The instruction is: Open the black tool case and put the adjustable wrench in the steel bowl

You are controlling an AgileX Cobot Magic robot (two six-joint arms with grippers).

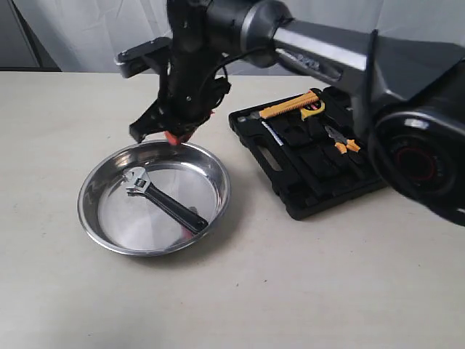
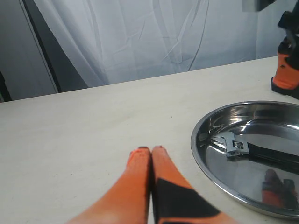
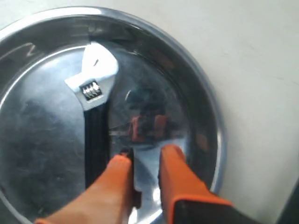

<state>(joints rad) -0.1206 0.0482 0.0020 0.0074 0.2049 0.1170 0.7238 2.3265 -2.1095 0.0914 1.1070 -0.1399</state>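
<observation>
The adjustable wrench (image 1: 163, 198) lies flat inside the steel bowl (image 1: 98, 218), silver head toward the bowl's left, black handle toward its front right. Nothing holds it. My right gripper (image 1: 171, 135) hangs just above the bowl's far rim. In the right wrist view the right gripper (image 3: 145, 154) is open over the bowl's floor (image 3: 42, 135), beside the wrench (image 3: 93, 93), with nothing between its fingers. The black tool case (image 1: 287, 185) lies open to the right of the bowl. My left gripper (image 2: 151, 149) is shut and empty over bare table, apart from the bowl (image 2: 205, 154) and the wrench (image 2: 236, 145).
A long orange-yellow tool (image 1: 294, 107) and orange-handled pliers (image 1: 341, 142) rest in the open case. The right arm's dark body (image 1: 414, 138) reaches over the case from the right. A white curtain (image 2: 154, 37) hangs behind the table's far edge.
</observation>
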